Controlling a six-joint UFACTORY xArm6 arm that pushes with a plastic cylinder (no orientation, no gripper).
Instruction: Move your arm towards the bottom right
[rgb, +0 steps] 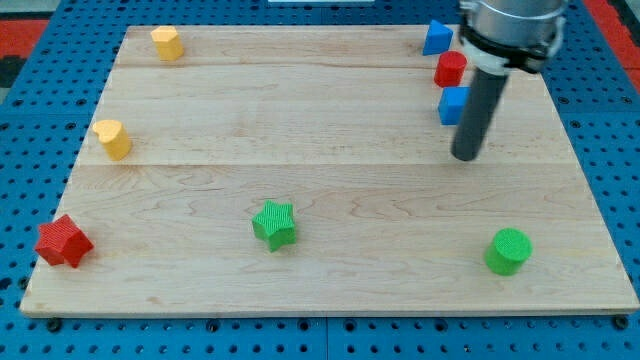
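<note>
My tip (466, 157) rests on the wooden board (330, 120) at the view's right, below a blue cube (453, 105) that the rod partly hides. A red block (450, 68) and a blue triangular block (436, 38) sit above that, near the view's top right. A green cylinder (508, 250) stands at the view's bottom right, well below and slightly right of my tip. A green star (274, 223) lies at the bottom middle.
A yellow block (166, 43) sits at the top left, a yellow heart-like block (112, 138) at the left edge, and a red star (63, 241) at the bottom left corner. The board lies on a blue pegboard table (30, 120).
</note>
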